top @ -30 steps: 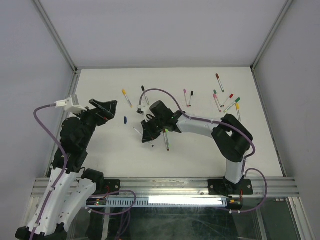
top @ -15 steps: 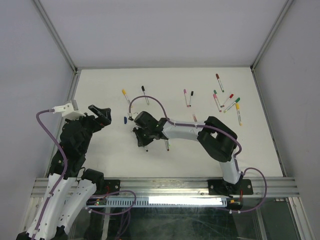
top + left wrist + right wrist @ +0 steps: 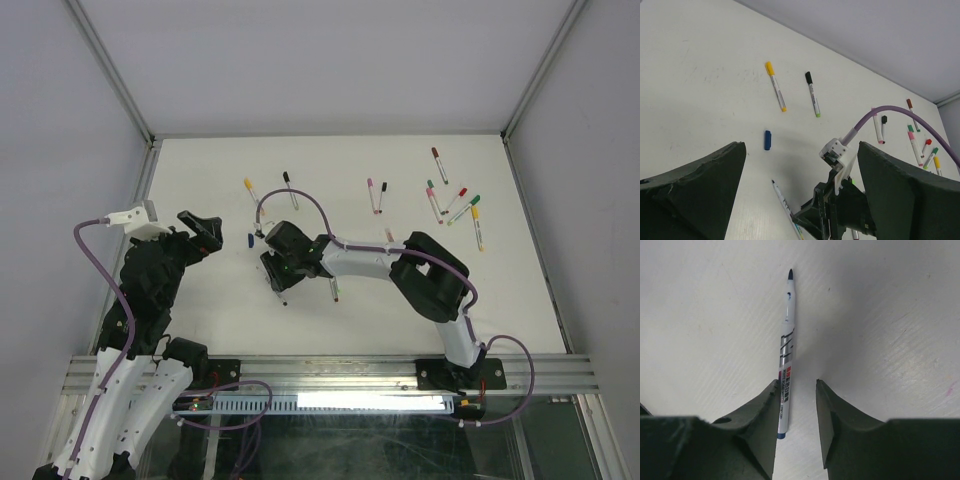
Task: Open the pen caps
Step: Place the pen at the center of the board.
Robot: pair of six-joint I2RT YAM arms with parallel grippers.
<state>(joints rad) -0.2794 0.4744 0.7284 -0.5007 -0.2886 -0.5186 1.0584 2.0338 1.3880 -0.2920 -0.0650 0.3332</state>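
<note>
A loose blue pen cap lies on the white table, left of my right gripper. That gripper is low over the table with its jaws partly open. An uncapped pen with a dark tip lies beneath it, its rear end between the jaws, close beside one finger. My left gripper hangs wide open and empty to the left. Capped pens lie further back: a yellow-capped one and a black-capped one.
A pink-capped pen and a black-capped pen lie mid-back. Several capped pens are scattered at the back right. A green-tipped pen lies by the right forearm. The right arm's purple cable arcs above the table.
The right arm has swung left and down to the table, and its jaws have opened off the uncapped pen. The left arm drew back slightly, then stayed still.
</note>
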